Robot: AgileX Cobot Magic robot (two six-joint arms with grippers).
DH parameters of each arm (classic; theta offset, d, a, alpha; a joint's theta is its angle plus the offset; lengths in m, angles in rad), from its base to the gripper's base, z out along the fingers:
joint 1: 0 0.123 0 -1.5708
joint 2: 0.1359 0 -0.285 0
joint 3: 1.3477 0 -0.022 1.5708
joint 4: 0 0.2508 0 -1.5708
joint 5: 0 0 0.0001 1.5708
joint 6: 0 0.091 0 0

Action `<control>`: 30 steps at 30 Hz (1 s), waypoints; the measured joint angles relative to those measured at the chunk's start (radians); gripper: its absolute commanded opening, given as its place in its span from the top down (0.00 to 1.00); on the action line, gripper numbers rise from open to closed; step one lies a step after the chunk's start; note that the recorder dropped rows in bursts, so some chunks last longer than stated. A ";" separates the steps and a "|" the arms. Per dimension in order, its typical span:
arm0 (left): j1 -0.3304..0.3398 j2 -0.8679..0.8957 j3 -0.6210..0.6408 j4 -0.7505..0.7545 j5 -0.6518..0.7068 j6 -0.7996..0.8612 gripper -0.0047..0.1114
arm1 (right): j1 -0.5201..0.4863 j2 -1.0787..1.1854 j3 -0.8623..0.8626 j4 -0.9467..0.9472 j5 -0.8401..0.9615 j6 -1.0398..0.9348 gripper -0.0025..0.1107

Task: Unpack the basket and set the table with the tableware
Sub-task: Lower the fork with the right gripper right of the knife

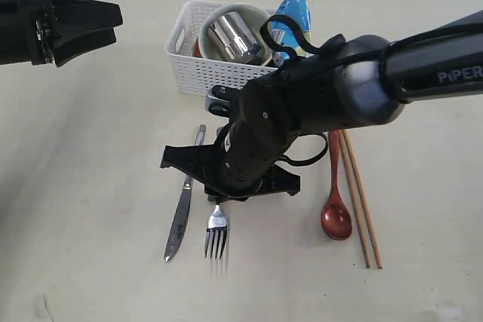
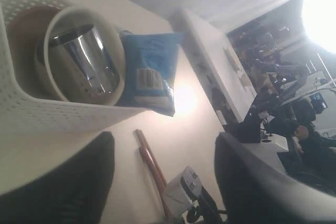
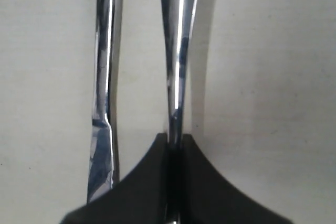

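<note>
My right gripper (image 3: 176, 145) is shut on the handle of the steel fork (image 3: 178, 51). The fork's tines (image 1: 216, 239) point toward the table's front. The steel knife (image 1: 183, 201) lies just left of it on the table (image 1: 83, 186). To the right lie the red-brown spoon (image 1: 336, 213) and the wooden chopsticks (image 1: 361, 201). The white basket (image 1: 185, 58) at the back holds the cream bowl (image 1: 260, 16) with the steel mug (image 1: 234, 35) inside it. My left gripper (image 1: 113, 24) hovers open and empty, left of the basket.
A blue snack bag (image 1: 296, 9) stands in the basket's right end. A red-brown edge (image 1: 197, 48) shows behind the bowl. The right arm (image 1: 317, 96) crosses the middle of the table in front of the basket, hiding part of it.
</note>
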 measured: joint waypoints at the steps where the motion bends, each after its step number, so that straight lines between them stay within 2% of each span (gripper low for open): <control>1: 0.000 0.000 0.000 0.000 0.000 0.000 0.50 | 0.000 0.000 0.000 0.002 0.000 0.002 0.98; 24: 0.000 0.000 0.000 0.000 0.000 -0.004 0.50 | 0.000 0.003 0.000 0.012 -0.024 -0.050 0.98; 30: 0.000 0.000 0.000 0.000 0.000 -0.012 0.50 | 0.000 0.003 0.000 0.012 -0.015 0.004 0.98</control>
